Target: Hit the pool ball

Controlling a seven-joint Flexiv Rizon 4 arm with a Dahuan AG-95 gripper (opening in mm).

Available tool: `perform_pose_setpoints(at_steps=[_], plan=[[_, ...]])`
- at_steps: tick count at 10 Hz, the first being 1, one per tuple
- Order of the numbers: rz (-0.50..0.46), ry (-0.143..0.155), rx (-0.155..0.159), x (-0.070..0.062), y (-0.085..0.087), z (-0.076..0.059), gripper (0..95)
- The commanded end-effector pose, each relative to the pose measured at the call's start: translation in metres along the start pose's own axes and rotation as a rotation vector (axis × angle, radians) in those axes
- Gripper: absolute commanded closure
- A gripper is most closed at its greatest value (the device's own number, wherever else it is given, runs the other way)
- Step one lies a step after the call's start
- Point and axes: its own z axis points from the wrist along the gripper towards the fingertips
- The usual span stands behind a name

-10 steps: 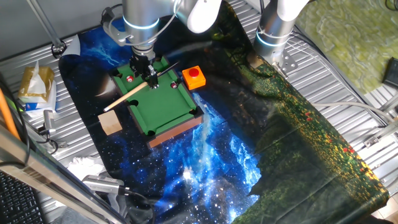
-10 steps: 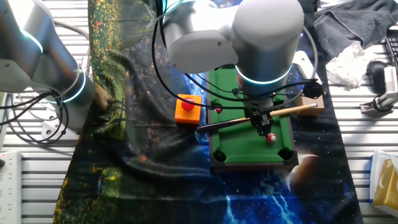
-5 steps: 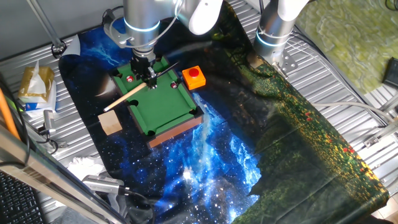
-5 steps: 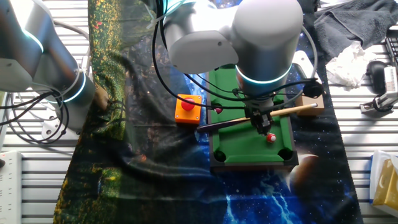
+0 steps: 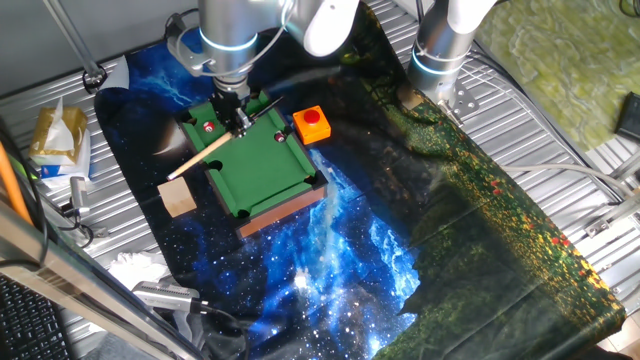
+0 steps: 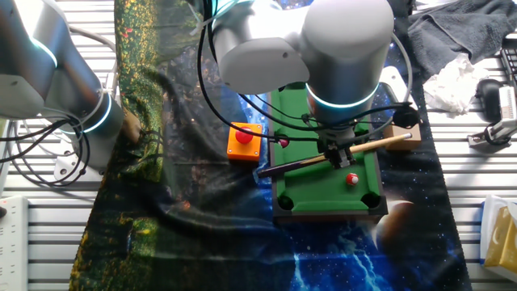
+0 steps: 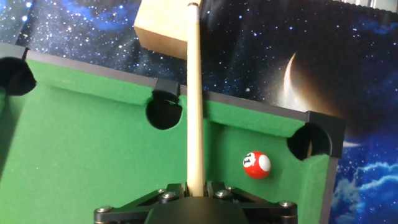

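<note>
**Caller:** The gripper (image 6: 339, 151) is clamped tight on the cue stick (image 6: 327, 156), fingers pinching it about mid-length, hanging right over the green felt.

**Analyst:** And in the hand view the cue (image 7: 194, 93) runs straight up the middle, its pale end reaching past the rail over a wooden block (image 7: 163, 26) sitting off the mini pool table (image 7: 93, 149).

**Caller:** Where's the target?

**Analyst:** The pool ball (image 7: 256, 165), bright red with a white spot, lies on the felt just to one side of the cue, not touching it, close to a corner pocket (image 7: 306, 142).

**Caller:** From the other fixed view it (image 6: 351, 178) sits just below the gripper, near the table's end rail.

**Analyst:** A darker ball (image 6: 283, 142) rests by the opposite long rail, well apart from the red one.

**Caller:** Off the table, beside that long rail, a red button on an orange base (image 6: 243, 140) stands on the starry cloth (image 6: 339, 250).

**Analyst:** One fixed view shows the same: cue (image 5: 210, 150) slanting across a table corner, block (image 5: 178, 196) at its pale end.
</note>
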Motion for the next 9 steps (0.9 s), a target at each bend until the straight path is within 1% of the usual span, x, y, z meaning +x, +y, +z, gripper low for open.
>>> perform_pose_setpoints(at_steps=[1,2,3,5,6,7,8,9], plan=[[0.000,-0.004,-0.001,0.000,-0.001,-0.001,95.0],[-0.015,-0.001,-0.001,0.000,-0.002,-0.005,95.0],[-0.030,0.005,0.006,-0.001,-0.007,-0.016,95.0],[-0.078,0.026,0.006,0.003,-0.021,-0.046,95.0],[-0.103,0.027,0.005,0.006,-0.029,-0.057,95.0],[-0.136,0.027,0.003,0.010,-0.038,-0.065,95.0],[-0.235,0.030,0.002,0.015,-0.051,-0.077,95.0],[-0.337,0.036,0.007,0.020,-0.060,-0.086,95.0]])
